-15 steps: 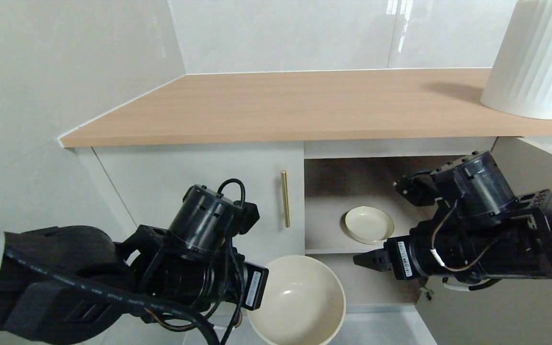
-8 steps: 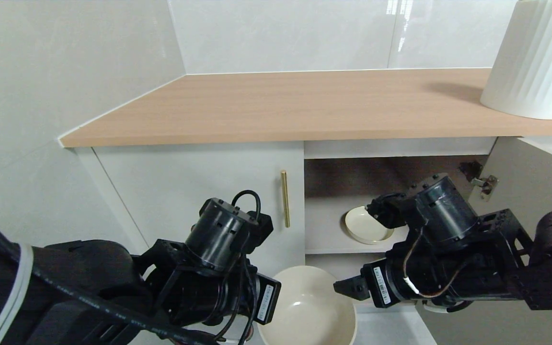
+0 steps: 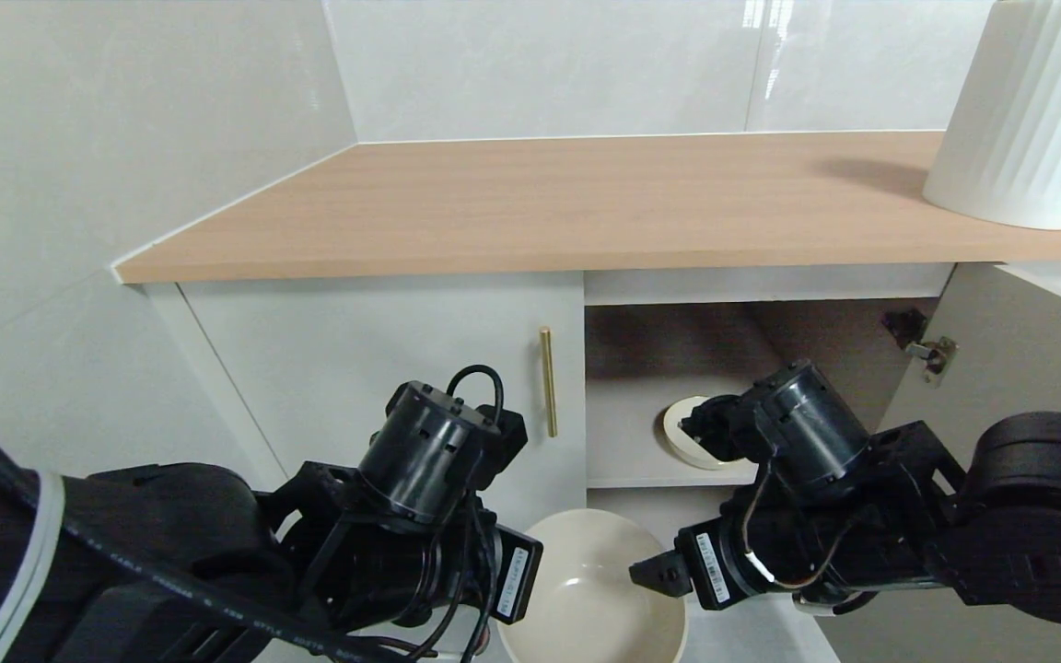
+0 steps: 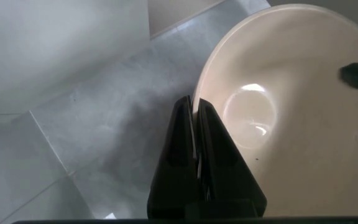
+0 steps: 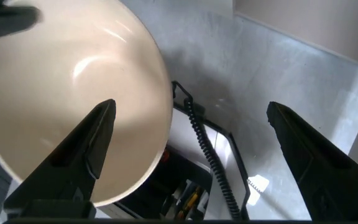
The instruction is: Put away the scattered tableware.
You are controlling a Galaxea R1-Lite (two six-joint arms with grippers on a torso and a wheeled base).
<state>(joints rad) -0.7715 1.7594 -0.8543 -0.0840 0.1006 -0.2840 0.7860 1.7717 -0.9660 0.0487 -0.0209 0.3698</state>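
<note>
Evidently the bowl [image 3: 590, 589] is the piece in hand: it hangs low at 6 o'clock in the head view, mouth up, above the grey floor [image 4: 104, 124] in front of the cupboard. The left gripper [image 4: 194, 106] pinches its rim, one finger inside and one outside, closed down to the wall's thickness. That edge hold keeps the hollow free and the far rim open to a second grip.

The right gripper [image 5: 190, 112] is spread wide at the bowl's 3 o'clock side. One finger sits over the hollow and the other outside the rim, so the rim lies between them. Whether either finger touches it I cannot tell. My guess is a handover, since the open bay lies on the right arm's side.

At about 1 o'clock from the bowl a small dish [image 3: 682, 437] rests on the shelf [image 3: 623, 433], partly behind the right wrist. It looks already stowed, with bare shelf at its 9 o'clock for the bowl.

The left door [image 3: 383, 341] is shut, its brass handle [image 3: 547, 382] upright, while the right door [image 3: 1000, 350] stands swung out on its hinge [image 3: 931, 354]. Above runs a wood counter [image 3: 540, 203] with a white ribbed vase [image 3: 1028, 110] at 2 o'clock, backed by a pale glossy wall [image 3: 540, 64].
</note>
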